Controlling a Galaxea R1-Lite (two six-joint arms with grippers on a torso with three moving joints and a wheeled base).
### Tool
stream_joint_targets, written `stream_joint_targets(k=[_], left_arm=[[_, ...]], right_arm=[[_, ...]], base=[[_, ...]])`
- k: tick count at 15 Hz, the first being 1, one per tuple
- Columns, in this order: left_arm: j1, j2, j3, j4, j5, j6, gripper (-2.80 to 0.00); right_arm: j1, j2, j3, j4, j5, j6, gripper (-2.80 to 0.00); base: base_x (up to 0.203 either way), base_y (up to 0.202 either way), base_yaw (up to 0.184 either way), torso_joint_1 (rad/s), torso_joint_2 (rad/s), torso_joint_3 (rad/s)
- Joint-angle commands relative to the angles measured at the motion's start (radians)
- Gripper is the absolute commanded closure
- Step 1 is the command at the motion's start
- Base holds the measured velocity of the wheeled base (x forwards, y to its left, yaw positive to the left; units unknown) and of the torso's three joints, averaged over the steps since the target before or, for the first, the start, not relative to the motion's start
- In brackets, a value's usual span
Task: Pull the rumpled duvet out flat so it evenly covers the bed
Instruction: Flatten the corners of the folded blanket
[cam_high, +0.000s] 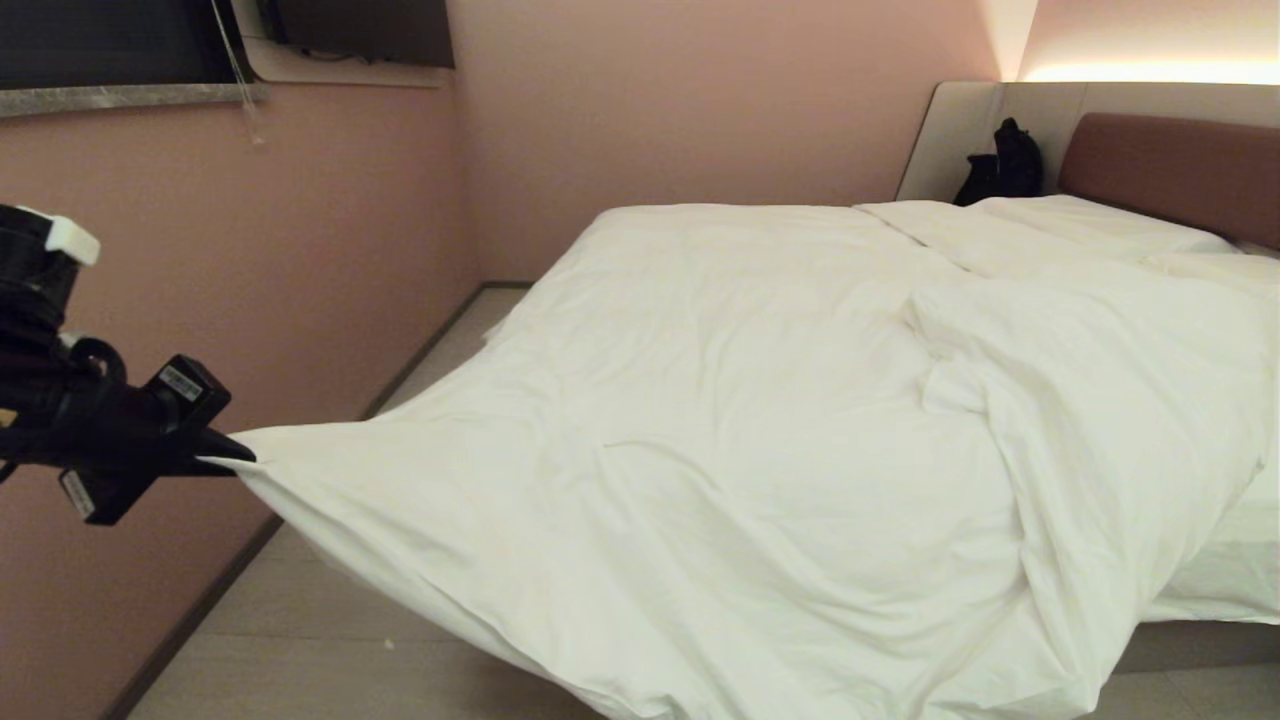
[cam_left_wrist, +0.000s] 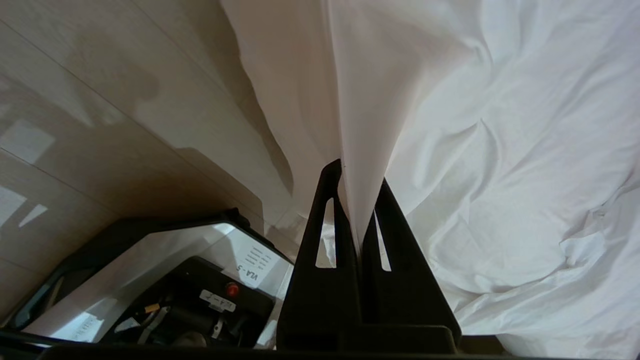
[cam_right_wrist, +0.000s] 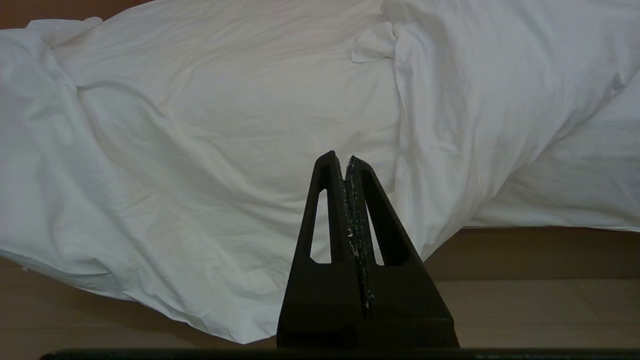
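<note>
- Head view: the thick, wrinkled white duvet (cam_high: 760, 420) lies across the wide low bed (cam_high: 1200, 640), bunched toward the right, its near-left corner drawn out over the floor.
- The left claw (cam_high: 228, 452) pinches that corner; the duvet's bulk lies to its right.
- The right claw (cam_right_wrist: 346, 165), pressed together and empty, hangs before the duvet's front edge.

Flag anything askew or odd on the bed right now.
The duvet lies skewed: its corner is stretched out past the bed's side over the floor, pinched in the left gripper, and a thick fold bunches near the pillows. The sheet shows bare at the right edge.
</note>
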Motion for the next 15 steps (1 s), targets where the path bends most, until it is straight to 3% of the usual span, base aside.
stream_joint_targets(k=[1,10,15], left_arm=[[0.032,-0.090,0.038,0.004,-0.002,0.006,0.00],[0.201,-0.326,0.260,0.004,-0.008,0.114,0.00],[0.222,-0.391,0.311,0.012,-0.005,0.122,0.00]], right_arm=[[0.000,0.001,0.000,0.000,0.000,0.001,0.00],[0.000,0.001,0.000,0.000,0.000,0.001,0.00],[0.000,0.001,0.000,0.000,0.000,0.001,0.00]], base=[[0.000,0.000,0.000,0.000,0.00,0.000],[0.000,0.000,0.000,0.000,0.00,0.000],[0.000,0.000,0.000,0.000,0.00,0.000]])
